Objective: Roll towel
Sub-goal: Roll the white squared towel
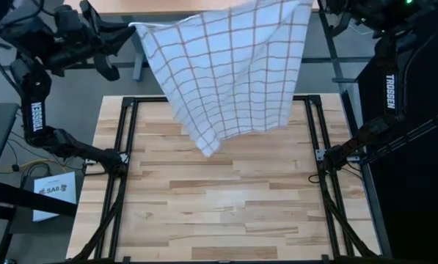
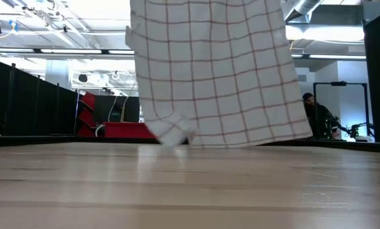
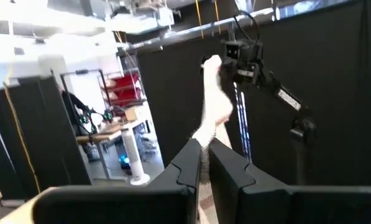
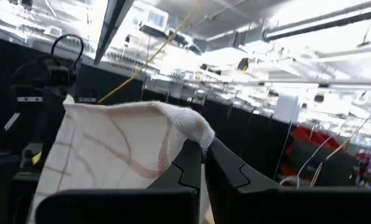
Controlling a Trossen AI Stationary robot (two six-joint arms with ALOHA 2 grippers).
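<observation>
The white towel [image 1: 230, 70] with a thin dark grid hangs spread between my two grippers, high above the far part of the wooden table [image 1: 226, 198]. My left gripper [image 1: 133, 27] is shut on its upper left corner. My right gripper [image 1: 312, 6] is shut on its upper right corner, at the picture's top edge. In the low view the towel [image 2: 212, 70] hangs as a sheet; its lowest corner [image 2: 170, 137] is close above the table top, and I cannot tell whether it touches. My left gripper pinches the towel's upper left corner [image 3: 205, 155] between its two fingers, coming level from the table's left. The top edge runs from it toward the other gripper. My right gripper pinches the towel's upper right corner [image 4: 194, 127] between its two fingers, a bunched bit of cloth standing above the fingertips. The cloth hangs below it.
A black metal frame [image 1: 123, 158] runs along the table's left and right sides. A white paper [image 1: 56, 192] lies off the table at the left. A person [image 2: 314, 114] sits in the room beyond the far edge.
</observation>
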